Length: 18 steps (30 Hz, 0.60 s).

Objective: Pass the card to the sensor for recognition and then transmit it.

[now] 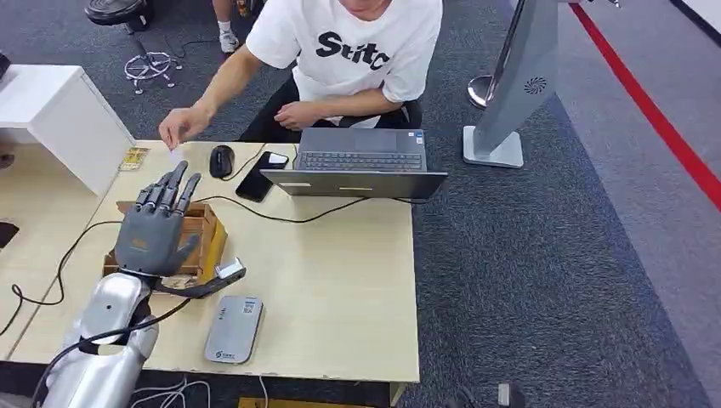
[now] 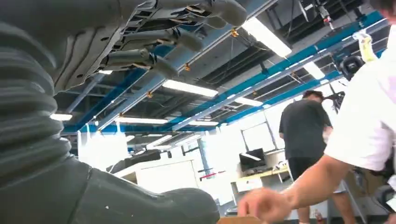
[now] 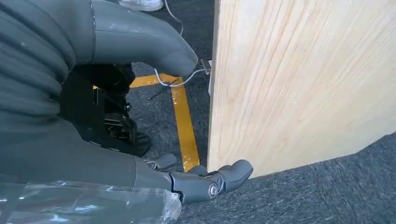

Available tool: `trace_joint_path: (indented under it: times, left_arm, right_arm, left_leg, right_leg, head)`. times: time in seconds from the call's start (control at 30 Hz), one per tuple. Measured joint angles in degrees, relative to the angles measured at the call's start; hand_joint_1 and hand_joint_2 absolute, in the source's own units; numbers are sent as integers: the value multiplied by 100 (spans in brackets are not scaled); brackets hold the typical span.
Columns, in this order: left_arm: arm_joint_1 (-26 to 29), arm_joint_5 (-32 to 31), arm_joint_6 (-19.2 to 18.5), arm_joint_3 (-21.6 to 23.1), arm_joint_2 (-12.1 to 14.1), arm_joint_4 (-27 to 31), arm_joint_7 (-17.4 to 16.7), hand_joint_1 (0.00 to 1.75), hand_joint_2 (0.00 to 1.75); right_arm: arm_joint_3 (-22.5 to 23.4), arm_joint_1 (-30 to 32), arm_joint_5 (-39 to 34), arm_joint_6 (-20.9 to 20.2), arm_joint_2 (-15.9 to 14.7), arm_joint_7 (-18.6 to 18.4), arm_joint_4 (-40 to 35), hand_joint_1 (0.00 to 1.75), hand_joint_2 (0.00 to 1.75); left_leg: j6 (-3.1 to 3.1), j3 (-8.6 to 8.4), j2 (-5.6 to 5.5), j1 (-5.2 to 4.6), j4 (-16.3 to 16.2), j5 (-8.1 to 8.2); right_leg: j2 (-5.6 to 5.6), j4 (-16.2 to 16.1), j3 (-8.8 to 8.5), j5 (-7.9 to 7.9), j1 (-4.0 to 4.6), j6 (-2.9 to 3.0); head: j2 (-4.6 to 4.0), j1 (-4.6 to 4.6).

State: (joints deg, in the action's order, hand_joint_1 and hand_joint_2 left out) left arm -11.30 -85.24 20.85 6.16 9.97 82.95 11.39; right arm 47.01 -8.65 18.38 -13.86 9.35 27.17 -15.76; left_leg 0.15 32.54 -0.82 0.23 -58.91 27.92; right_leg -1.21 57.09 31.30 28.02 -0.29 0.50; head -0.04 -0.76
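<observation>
My left hand (image 1: pixel 153 229) is raised over a wooden box (image 1: pixel 208 234) on the table's left side, its fingers stretched forward and apart with nothing in them. In the left wrist view the left hand (image 2: pixel 70 46) stands bare against the ceiling. The grey flat sensor (image 1: pixel 234 329) lies on the table near its front edge, to the right of my left arm. A person's hand (image 1: pixel 181 127) reaches in just past my fingertips and pinches what looks like a small pale card (image 1: pixel 176 155). Beside the table's wooden side panel (image 3: pixel 299 79), my right hand (image 3: pixel 93 154) hangs low and holds nothing.
A seated person in a white shirt (image 1: pixel 349 42) faces me behind an open laptop (image 1: pixel 357 166). A mouse (image 1: pixel 221 160), a phone (image 1: pixel 262 176) and cables lie on the table (image 1: pixel 340 280). A white cabinet (image 1: pixel 59 119) stands left and a grey stand (image 1: pixel 510 93) right.
</observation>
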Motion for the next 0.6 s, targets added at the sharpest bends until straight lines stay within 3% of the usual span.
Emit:
trace_joint_path:
  times: [0.17, 0.33, 0.6]
  left_arm:
    - [170, 2, -361, 523, 266, -11, 17, 0, 175]
    - [285, 98, -422, 1052, 551, -204, -112, 0, 175]
    - [405, -127, -321, 1147, 776, -380, -682, 0, 175]
  right_arm:
    - [37, 14, -37, -2, -2, 26, 0, 0, 175]
    - [83, 29, -41, -7, -4, 28, 0, 0, 175]
    - [142, 45, -39, -2, -11, 46, -2, 0, 175]
  left_leg:
    - [0, 0, 3, 0, 0, 0]
    - [0, 1, 3, 1, 0, 0]
    - [0, 2, 2, 1, 0, 0]
  right_leg:
    - [-1, 0, 3, 0, 0, 0]
    - [-1, 0, 2, 0, 0, 0]
    - [-1, 0, 1, 0, 1, 0]
  head:
    - [2, 0]
    - [2, 0]
    - [2, 0]
